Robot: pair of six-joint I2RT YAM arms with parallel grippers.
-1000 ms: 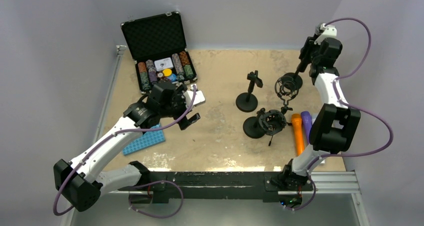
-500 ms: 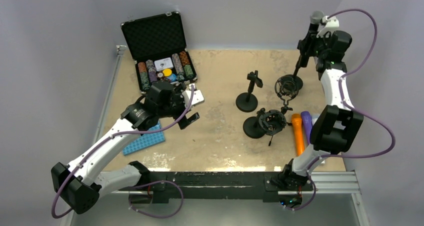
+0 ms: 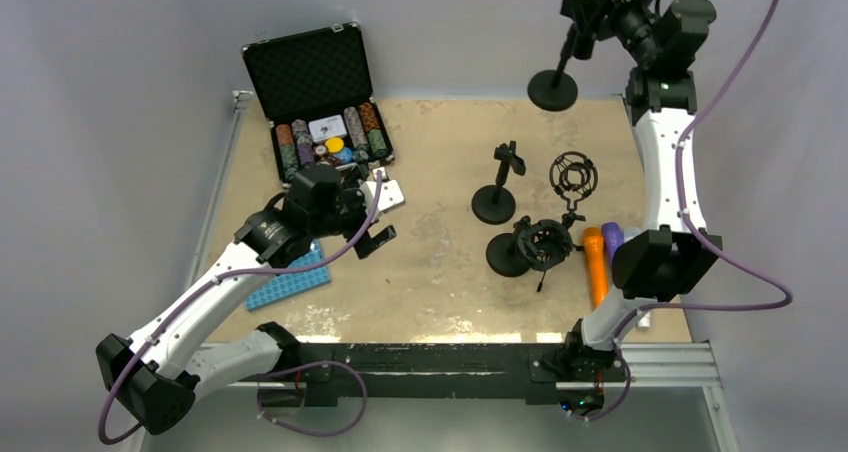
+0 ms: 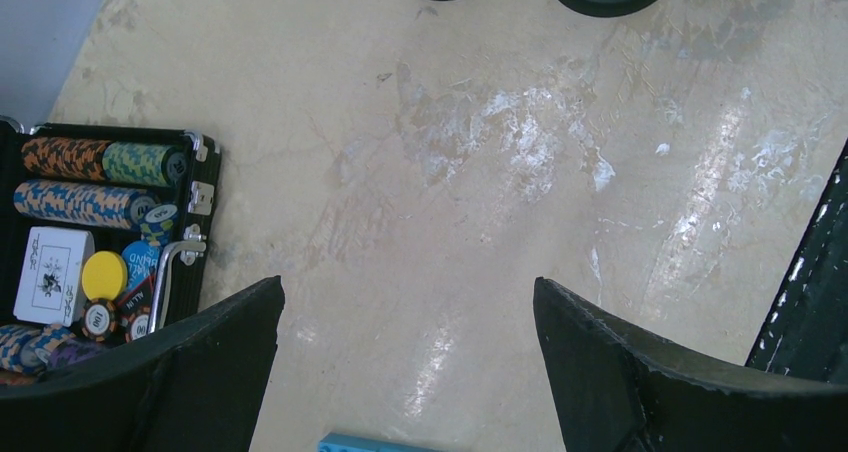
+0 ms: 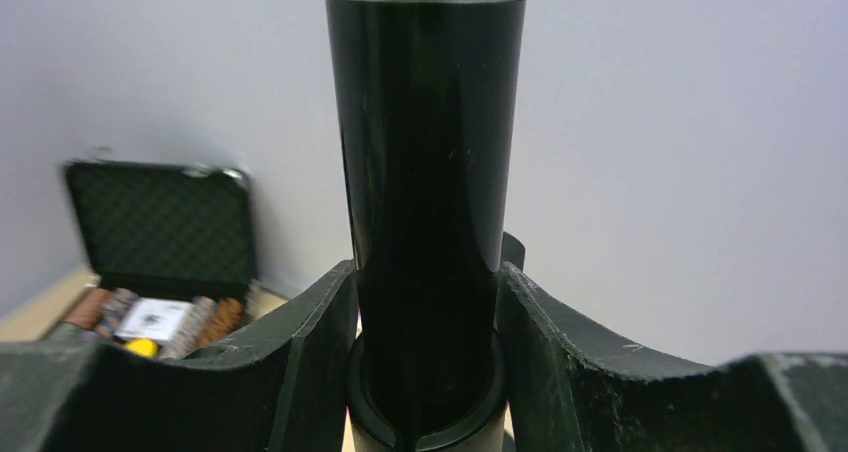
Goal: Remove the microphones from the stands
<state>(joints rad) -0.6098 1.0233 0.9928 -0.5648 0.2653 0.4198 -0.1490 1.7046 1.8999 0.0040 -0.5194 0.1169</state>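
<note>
My left gripper [image 4: 410,312] is hovering spread and empty just in front of the poker chip case [image 3: 318,102]. Far right of the case and higher up, my right gripper [image 5: 425,282] is pinching the black microphone [image 5: 425,152] on its body, just above the clip [image 5: 425,434]. The stand [image 3: 553,90] is seemingly hanging in the air with it. I am judging the body stiff, glossy and slippery, and the stand's base heavy, so a firm hold at mid-body is looking best.

Microphones: three counted. Black microphone [image 5: 425,172] at 1 o'clock; orange microphone [image 3: 595,269] and purple microphone [image 3: 612,240] at 4 o'clock.
Round-base stands: three counted. Raised stand [image 3: 553,90], clip stand [image 3: 494,205], low stand [image 3: 505,257].
Shock mounts: two counted. Upper mount [image 3: 573,175], lower mount [image 3: 545,242].
Chip case [image 3: 307,67]: one, 10 o'clock.
Blue tray [image 3: 272,292]: one, 8 o'clock.
</note>
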